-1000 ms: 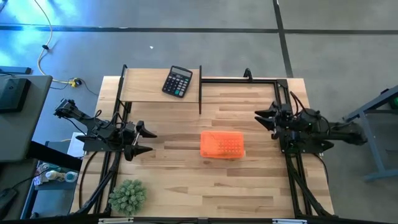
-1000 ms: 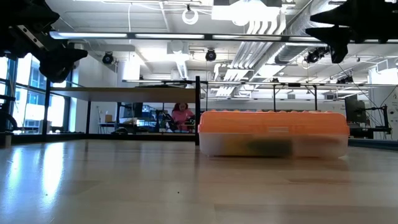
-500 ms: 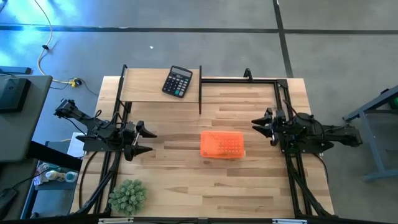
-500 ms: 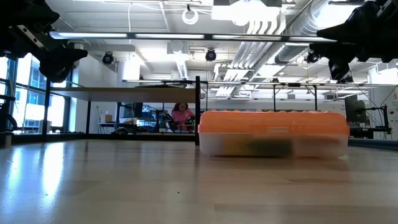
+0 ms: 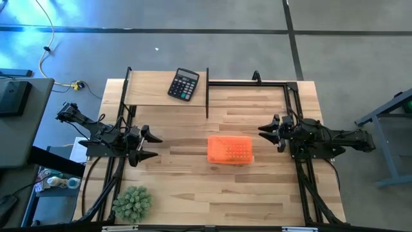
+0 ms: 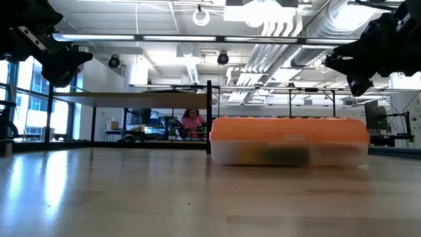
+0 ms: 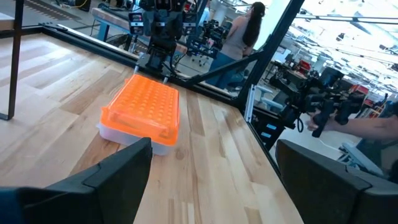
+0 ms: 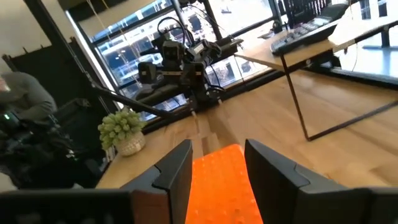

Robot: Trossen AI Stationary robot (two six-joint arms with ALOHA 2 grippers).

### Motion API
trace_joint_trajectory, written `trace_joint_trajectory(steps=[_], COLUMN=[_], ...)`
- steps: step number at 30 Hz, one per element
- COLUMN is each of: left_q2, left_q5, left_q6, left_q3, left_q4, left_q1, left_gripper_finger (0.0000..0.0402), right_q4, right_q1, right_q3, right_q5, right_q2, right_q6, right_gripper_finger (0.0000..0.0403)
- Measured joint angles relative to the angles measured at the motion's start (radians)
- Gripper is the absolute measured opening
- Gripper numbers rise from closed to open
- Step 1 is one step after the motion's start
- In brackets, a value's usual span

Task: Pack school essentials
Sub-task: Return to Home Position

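On the table (image 5: 193, 193), dead centre, your orange supply box (image 5: 230, 149) lies shut, stationery unseen under its lid. Right gripper (image 5: 267, 134) sits lower and nearer the box than a second ago, fingers apart, empty; left gripper (image 5: 158, 147) is unmoved, fingers apart. Packing looks done; you are parking.

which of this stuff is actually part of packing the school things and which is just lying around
Part of the job:
- orange box, lid shut, in the middle
- left tool and right tool, both open, one on either side of the box

Just lying about:
- calculator, up on the raised shelf
- plant, in a corner on the left tool's side
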Motion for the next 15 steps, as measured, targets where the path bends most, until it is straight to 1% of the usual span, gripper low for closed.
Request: trace_joint_trajectory(steps=[5,15], left_q2=[0.0,0.0], left_q5=[0.0,0.0], left_q6=[0.0,0.0], left_q3=[0.0,0.0], left_q4=[0.0,0.0], left_q1=[0.0,0.0], left_gripper_finger=[0.0328,0.0328], right_q4=[0.0,0.0], right_q1=[0.0,0.0], right_q3=[0.0,0.0], right_q5=[0.002,0.003], right_q2=[0.0,0.0], right_q6=[-0.065,0.035], right_gripper_finger=[0.0138,0.0138])
